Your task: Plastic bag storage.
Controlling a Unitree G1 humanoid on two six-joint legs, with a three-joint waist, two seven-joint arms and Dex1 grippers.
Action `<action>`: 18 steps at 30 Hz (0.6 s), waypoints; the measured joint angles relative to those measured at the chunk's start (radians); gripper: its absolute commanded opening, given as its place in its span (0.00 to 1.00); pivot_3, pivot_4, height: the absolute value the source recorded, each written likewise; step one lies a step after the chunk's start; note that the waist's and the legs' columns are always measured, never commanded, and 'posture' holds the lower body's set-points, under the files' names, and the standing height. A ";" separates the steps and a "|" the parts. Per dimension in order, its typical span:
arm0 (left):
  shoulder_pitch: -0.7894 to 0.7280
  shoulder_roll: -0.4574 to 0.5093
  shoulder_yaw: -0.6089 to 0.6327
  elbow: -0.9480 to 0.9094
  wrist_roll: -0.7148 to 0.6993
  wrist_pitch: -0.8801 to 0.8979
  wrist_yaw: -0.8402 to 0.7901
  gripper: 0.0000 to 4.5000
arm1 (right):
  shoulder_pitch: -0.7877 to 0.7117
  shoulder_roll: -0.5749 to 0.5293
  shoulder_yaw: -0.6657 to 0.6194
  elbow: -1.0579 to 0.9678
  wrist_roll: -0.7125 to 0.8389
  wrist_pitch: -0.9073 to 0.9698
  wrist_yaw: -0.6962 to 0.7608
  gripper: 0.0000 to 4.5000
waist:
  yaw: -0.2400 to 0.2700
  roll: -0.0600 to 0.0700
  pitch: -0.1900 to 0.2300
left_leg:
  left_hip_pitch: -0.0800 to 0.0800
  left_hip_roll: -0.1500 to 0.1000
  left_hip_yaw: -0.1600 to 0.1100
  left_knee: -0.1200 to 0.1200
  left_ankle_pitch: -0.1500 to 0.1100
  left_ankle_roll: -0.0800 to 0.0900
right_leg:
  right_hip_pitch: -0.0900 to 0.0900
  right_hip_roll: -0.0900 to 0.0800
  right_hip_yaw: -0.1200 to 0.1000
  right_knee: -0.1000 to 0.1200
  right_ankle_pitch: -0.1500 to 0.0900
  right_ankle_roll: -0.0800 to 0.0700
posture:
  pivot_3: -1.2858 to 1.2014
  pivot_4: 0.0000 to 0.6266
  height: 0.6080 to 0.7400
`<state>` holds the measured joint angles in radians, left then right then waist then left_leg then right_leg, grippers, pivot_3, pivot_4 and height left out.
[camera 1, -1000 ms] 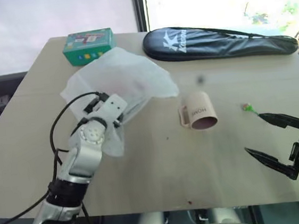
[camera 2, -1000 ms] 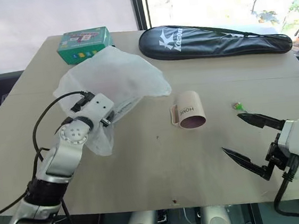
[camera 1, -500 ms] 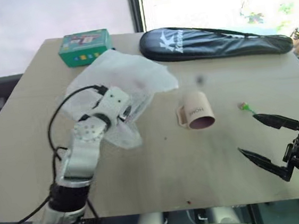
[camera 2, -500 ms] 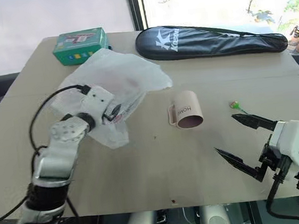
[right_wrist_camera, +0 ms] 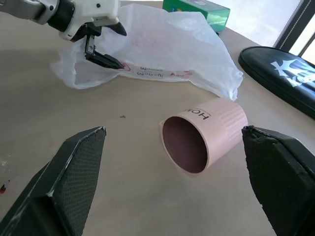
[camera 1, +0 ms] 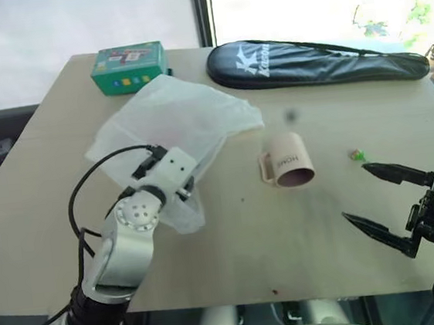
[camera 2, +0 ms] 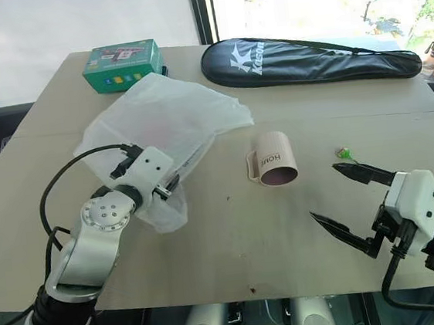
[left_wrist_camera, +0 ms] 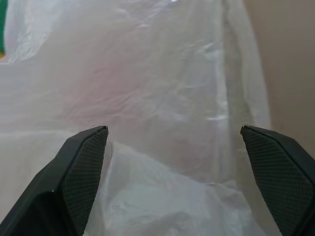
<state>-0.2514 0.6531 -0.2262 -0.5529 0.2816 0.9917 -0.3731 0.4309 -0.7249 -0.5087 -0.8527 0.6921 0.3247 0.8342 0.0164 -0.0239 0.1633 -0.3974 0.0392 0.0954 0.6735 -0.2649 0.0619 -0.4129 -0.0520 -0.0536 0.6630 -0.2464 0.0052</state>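
Where the table (camera 2: 210,241) spreads: one plastic bag (camera 2: 169,117); one mug (camera 2: 273,160).

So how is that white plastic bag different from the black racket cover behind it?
The plastic bag is see-through white, crumpled and shapeless; the racket cover is solid black, smooth and long. The bag has the left gripper at its near edge, fingers open; nothing is at the cover. Both lie on the table.
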 measured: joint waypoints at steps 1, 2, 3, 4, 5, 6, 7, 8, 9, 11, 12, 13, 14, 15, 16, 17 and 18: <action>0.000 0.005 -0.007 0.017 0.012 -0.002 0.009 0.99 | -0.001 -0.001 0.000 0.000 0.000 0.000 0.000 1.00 | 0.000 0.000 0.000 | 0.000 0.000 0.000 0.000 0.000 0.000 | 0.000 0.000 0.000 0.000 0.000 0.000 | 0.52 0.24 1.00; 0.000 0.004 -0.015 0.040 0.026 -0.009 0.021 0.99 | -0.002 -0.002 0.001 0.000 0.000 0.000 0.000 1.00 | 0.001 0.000 0.000 | 0.000 0.000 0.000 0.000 0.000 0.000 | 0.000 0.000 0.000 0.000 0.000 0.000 | 0.52 0.24 1.00; 0.000 0.003 -0.020 0.054 0.033 -0.013 0.029 0.94 | -0.003 -0.002 0.002 0.000 0.000 0.000 0.001 1.00 | 0.002 0.000 0.000 | 0.000 0.000 0.000 0.000 0.000 0.000 | 0.000 -0.001 0.000 0.000 0.000 0.000 | 0.52 0.24 1.00; -0.004 -0.004 -0.024 0.075 0.045 -0.038 0.044 0.88 | -0.004 -0.003 0.003 0.000 0.000 0.001 0.001 1.00 | 0.003 0.000 0.000 | 0.000 0.000 0.000 0.000 0.000 0.000 | 0.000 -0.001 0.000 -0.001 0.000 0.000 | 0.52 0.24 1.00; -0.007 -0.012 -0.026 0.098 0.053 -0.055 0.056 0.81 | -0.007 -0.003 0.005 0.000 0.000 0.001 0.000 1.00 | 0.003 0.000 0.000 | 0.000 0.000 0.000 0.000 0.000 0.000 | 0.000 -0.001 0.000 0.000 0.000 0.000 | 0.52 0.24 1.00; -0.009 -0.020 -0.027 0.123 0.058 -0.072 0.069 0.70 | -0.009 -0.003 0.010 0.000 0.000 0.001 -0.002 1.00 | 0.003 0.000 0.000 | 0.000 0.000 0.000 0.000 0.000 0.000 | 0.000 -0.001 0.000 0.000 0.000 -0.001 | 0.52 0.24 1.00; -0.010 -0.029 -0.027 0.142 0.062 -0.088 0.078 0.60 | -0.009 -0.003 0.015 0.000 0.000 0.002 -0.004 1.00 | 0.003 0.000 0.000 | 0.000 0.000 0.000 0.000 0.000 0.000 | 0.000 -0.001 0.000 0.000 0.001 -0.001 | 0.52 0.24 1.00; -0.012 -0.039 -0.027 0.169 0.069 -0.111 0.091 0.47 | -0.012 -0.003 0.023 -0.001 0.000 0.005 -0.009 1.00 | 0.002 0.000 0.000 | 0.000 0.000 0.000 0.000 0.000 0.000 | 0.000 -0.001 0.000 0.000 0.001 -0.001 | 0.52 0.24 1.00; -0.015 -0.056 -0.019 0.199 0.069 -0.138 0.103 0.38 | -0.018 -0.003 0.025 -0.001 0.000 0.012 -0.017 1.00 | 0.002 0.000 0.000 | 0.000 0.000 0.000 0.000 0.000 0.000 | 0.000 -0.001 0.000 0.000 0.001 -0.001 | 0.52 0.24 1.00; -0.019 -0.080 0.001 0.240 0.066 -0.188 0.122 0.19 | -0.034 -0.001 0.043 -0.002 0.000 0.021 -0.040 1.00 | 0.001 0.000 0.000 | 0.000 0.000 0.000 0.000 0.000 0.000 | 0.000 -0.001 0.000 0.000 0.001 -0.001 | 0.52 0.24 1.00; -0.020 -0.085 0.011 0.249 0.060 -0.200 0.126 0.08 | -0.040 0.000 0.051 -0.004 -0.004 0.022 -0.048 1.00 | 0.001 0.000 0.000 | 0.000 0.000 0.000 0.000 0.000 0.000 | 0.000 -0.001 0.000 0.000 0.001 -0.001 | 0.52 0.24 1.00; -0.021 -0.101 0.038 0.262 0.045 -0.220 0.133 0.02 | -0.051 0.001 0.071 -0.008 -0.017 0.024 -0.066 1.00 | 0.000 0.000 0.000 | 0.000 0.000 0.000 0.000 0.000 0.000 | 0.000 -0.001 0.000 0.000 0.001 -0.001 | 0.52 0.24 1.00; -0.021 -0.123 0.078 0.268 0.018 -0.241 0.136 0.01 | -0.066 0.000 0.097 -0.017 -0.039 0.031 -0.089 1.00 | -0.001 0.000 0.000 | -0.001 0.000 0.000 0.000 0.000 0.000 | -0.001 -0.002 0.000 0.000 0.001 -0.001 | 0.52 0.24 1.00; -0.042 -0.168 0.143 0.269 -0.029 -0.258 0.138 0.01 | -0.092 -0.002 0.142 -0.027 -0.084 0.054 -0.130 1.00 | 0.000 0.000 0.000 | -0.001 0.000 0.000 0.000 0.000 0.000 | -0.001 -0.002 -0.001 0.000 0.001 -0.001 | 0.52 0.24 1.00; -0.048 -0.171 0.150 0.268 -0.035 -0.261 0.138 0.01 | -0.096 -0.003 0.149 -0.028 -0.093 0.058 -0.136 1.00 | 0.001 0.000 0.000 | -0.001 0.000 0.000 0.000 0.001 -0.001 | -0.001 -0.002 -0.001 0.000 0.001 -0.001 | 0.52 0.24 1.00; -0.053 -0.176 0.162 0.265 -0.049 -0.261 0.135 0.01 | -0.103 -0.004 0.160 -0.029 -0.112 0.058 -0.147 1.00 | 0.001 0.000 0.000 | -0.001 0.000 -0.001 0.000 0.001 -0.001 | -0.001 -0.002 -0.001 0.000 0.001 -0.001 | 0.52 0.24 1.00; -0.089 -0.224 0.248 0.252 -0.121 -0.248 0.114 0.01 | -0.149 -0.013 0.228 -0.027 -0.221 0.060 -0.201 1.00 | 0.000 -0.001 0.000 | -0.002 0.000 -0.001 0.001 0.002 -0.004 | -0.001 -0.002 -0.002 0.000 0.001 -0.001 | 0.52 0.24 1.00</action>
<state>-0.3408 0.4292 0.0223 -0.3007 0.1605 0.7440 -0.2595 0.2814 -0.7383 -0.2808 -0.8795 0.4716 0.3850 0.6335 0.0168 -0.0244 0.1634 -0.3994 0.0389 0.0949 0.6750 -0.2625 0.0580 -0.4136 -0.0540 -0.0551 0.6631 -0.2456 0.0043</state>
